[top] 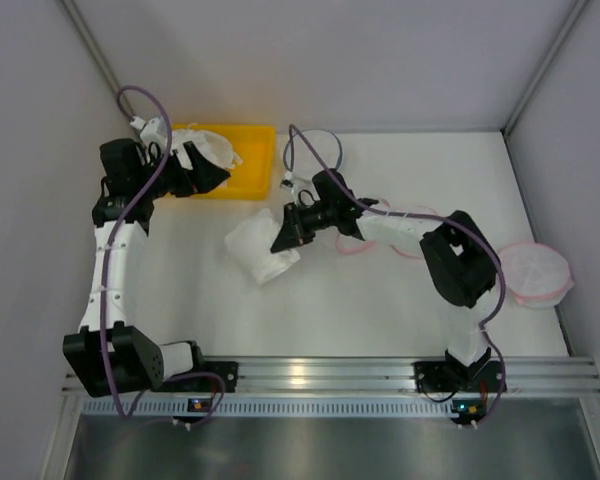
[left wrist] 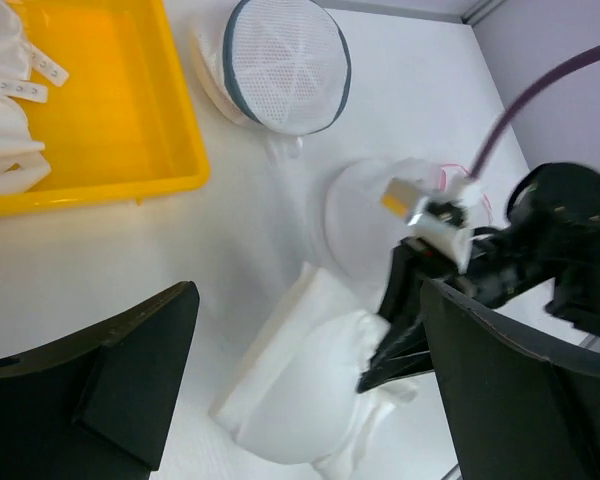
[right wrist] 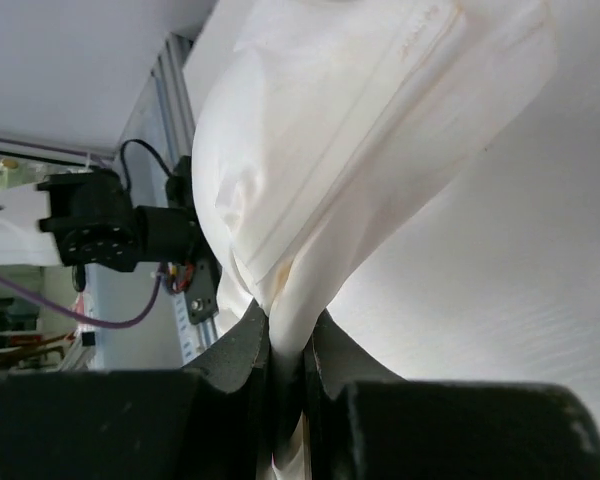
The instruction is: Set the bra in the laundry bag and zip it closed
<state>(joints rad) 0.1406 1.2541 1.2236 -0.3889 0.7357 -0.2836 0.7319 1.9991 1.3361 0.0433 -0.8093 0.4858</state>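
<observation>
Well, from above, my right gripper [top: 283, 233] is clamped on the bra [top: 260, 252]. The bra is held bunched above the table [top: 310, 320] near the middle, well apart from the pink-rimmed laundry bag [top: 535, 272] at the far right. My left gripper [top: 208, 172] hovers over the yellow bin [top: 250, 132].

Through the left wrist camera, my left fingers stand spread with nothing between them. Beyond them sits the dark-rimmed mesh bag [left wrist: 285, 65]. A pale disc [left wrist: 352, 215] just behind the bra may be another bag, but it is too washed out to tell.

At the right wrist, both pads are pressed together on a thin fold of the white fabric, and the rest drapes loosely away. I judge the bra light, limp and apt to slip. A seamed cup edge would give a surer hold than a thin strap.
</observation>
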